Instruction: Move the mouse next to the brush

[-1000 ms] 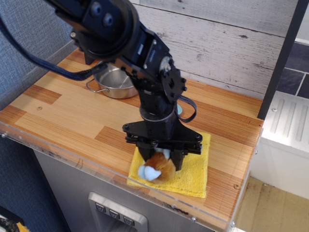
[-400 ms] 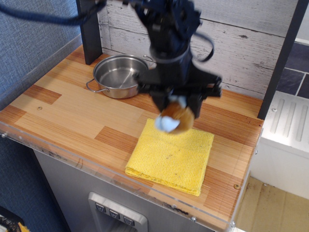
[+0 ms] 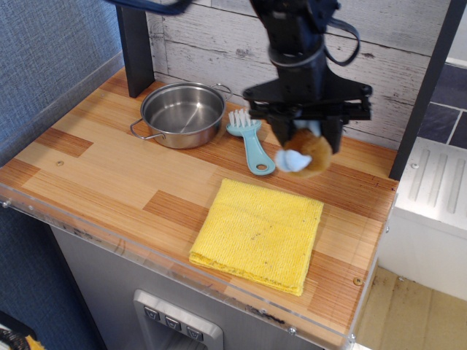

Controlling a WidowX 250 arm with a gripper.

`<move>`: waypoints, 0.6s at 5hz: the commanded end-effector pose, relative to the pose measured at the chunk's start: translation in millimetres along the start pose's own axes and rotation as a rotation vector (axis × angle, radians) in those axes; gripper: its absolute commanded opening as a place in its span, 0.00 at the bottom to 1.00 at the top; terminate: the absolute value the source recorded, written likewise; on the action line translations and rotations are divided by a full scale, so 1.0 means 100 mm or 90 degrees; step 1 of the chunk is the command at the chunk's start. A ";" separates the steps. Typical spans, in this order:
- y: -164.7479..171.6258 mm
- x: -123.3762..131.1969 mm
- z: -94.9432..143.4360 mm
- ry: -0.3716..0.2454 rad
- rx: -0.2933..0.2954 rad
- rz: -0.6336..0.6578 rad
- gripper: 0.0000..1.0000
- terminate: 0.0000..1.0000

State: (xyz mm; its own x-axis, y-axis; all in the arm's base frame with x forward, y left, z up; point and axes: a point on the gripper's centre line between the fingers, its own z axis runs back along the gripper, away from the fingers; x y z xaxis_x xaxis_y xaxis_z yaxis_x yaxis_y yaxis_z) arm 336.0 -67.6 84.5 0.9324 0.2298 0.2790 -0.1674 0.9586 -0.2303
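Note:
The mouse (image 3: 303, 153), a brown plush with a pale blue head, hangs in my gripper (image 3: 306, 142), which is shut on it and holds it above the counter at the back right. The teal brush (image 3: 250, 140) with white bristles lies on the wood just left of the mouse, its handle with the round hole pointing toward the front. The mouse is off the surface, a short way right of the brush handle.
A steel pot (image 3: 182, 113) stands left of the brush. A yellow cloth (image 3: 259, 232) lies near the counter's front edge. A dark post (image 3: 136, 47) stands at the back left and another (image 3: 423, 87) at the right. The white plank wall is close behind.
The gripper lifted the mouse off the yellow cloth and carried it back and to the right, past the brush, which is now uncovered.

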 end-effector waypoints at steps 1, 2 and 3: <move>0.01 0.29 -0.13 -0.022 -0.002 0.001 0.00 0.00; 0.04 0.33 -0.32 -0.010 0.003 0.001 0.00 0.00; 0.04 0.36 -0.50 -0.002 0.014 -0.003 0.00 0.00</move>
State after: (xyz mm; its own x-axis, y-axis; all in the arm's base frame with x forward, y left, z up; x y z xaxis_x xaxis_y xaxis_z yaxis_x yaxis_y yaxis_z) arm 382.1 -67.7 25.8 0.9466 0.2258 0.2304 -0.1824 0.9637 -0.1950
